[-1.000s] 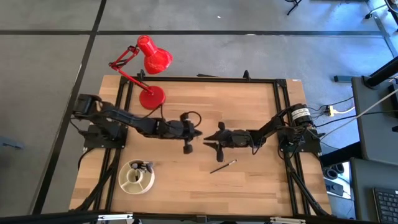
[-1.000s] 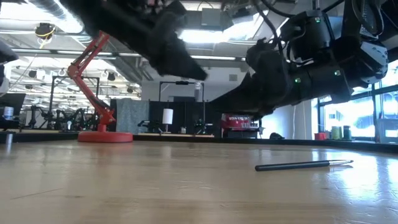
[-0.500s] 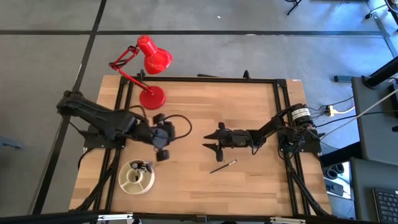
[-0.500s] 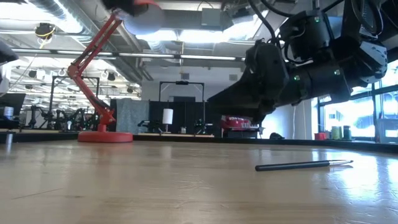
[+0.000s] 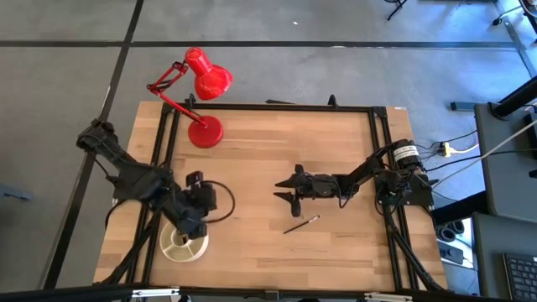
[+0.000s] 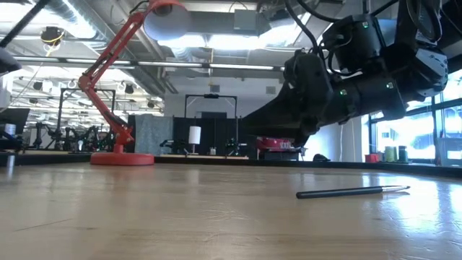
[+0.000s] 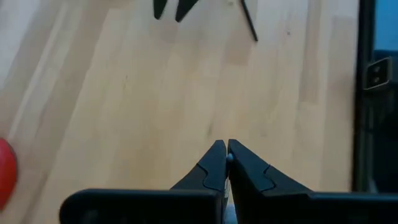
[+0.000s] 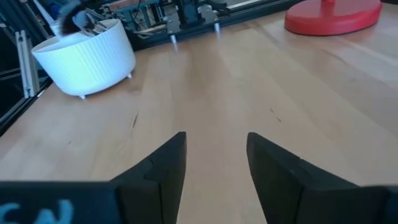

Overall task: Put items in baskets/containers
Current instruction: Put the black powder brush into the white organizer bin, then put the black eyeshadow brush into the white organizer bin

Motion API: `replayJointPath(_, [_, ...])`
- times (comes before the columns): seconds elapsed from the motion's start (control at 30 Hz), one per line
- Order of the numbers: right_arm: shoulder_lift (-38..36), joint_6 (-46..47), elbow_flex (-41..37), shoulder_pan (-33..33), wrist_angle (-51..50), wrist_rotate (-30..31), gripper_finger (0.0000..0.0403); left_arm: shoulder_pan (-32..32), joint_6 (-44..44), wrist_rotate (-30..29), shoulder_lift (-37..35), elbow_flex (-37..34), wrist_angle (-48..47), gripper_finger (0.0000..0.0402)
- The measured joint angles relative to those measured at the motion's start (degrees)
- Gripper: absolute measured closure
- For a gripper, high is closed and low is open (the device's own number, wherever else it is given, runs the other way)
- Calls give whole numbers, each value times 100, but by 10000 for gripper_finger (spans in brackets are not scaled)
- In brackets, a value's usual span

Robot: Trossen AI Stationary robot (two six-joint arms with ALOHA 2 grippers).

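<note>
One dark makeup brush (image 5: 300, 224) lies flat on the table, also clear in the low view (image 6: 354, 191). The cream-white round dish (image 5: 183, 245) stands near the table's near-left corner, with several brushes (image 8: 81, 22) standing in it. My left gripper (image 5: 195, 225) hovers over the dish's far rim, shut (image 7: 226, 155). My right gripper (image 5: 285, 195) hangs part open above the table centre, just far of the lying brush, its fingers (image 8: 165, 165) apart and touching nothing. My left gripper has its two fingertips together, with only a thin grey sliver (image 7: 229, 159) showing between them, which I take for a brush pinched there. The fingers hide the rest, so which part of the brush it has cannot be told.
A red desk lamp stands on its round base (image 5: 205, 132) at the far-left part of the table. A black metal frame (image 5: 379, 151) runs round the table edges. Bare wood lies between the dish and the lying brush.
My left arm has swung quickly from the table centre, where its gripper was close to the right gripper, toward the near-left corner. It now stands over the dish and has left the low view. The lying brush and my right gripper have stayed put.
</note>
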Motion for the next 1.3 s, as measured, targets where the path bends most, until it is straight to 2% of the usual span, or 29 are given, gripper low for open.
replayJointPath(0.33, [0, 15, 0, 2, 0, 0, 236, -1006, -1746, -106, -2, 0, -154, 394])
replayJointPath(0.47, [0, 59, 0, 4, 0, 0, 236, -1345, -2356, -572, 2, 0, -745, 394])
replayJointPath(0.67, [0, 131, 0, -2, 0, 2, 236, -1706, -3368, -853, 8, 0, -1440, 394])
replayJointPath(0.93, [0, 317, 0, -94, -143, -15, 236, -1873, -3994, -1105, 89, 0, -1348, 380])
replayJointPath(1.07, [0, 334, 0, -105, -280, -46, 236, -1873, -4016, -912, 273, 0, -1365, 367])
replayJointPath(1.3, [0, 296, 0, -109, -293, -46, 236, -1853, -3956, -1068, 537, -2, -1522, 328])
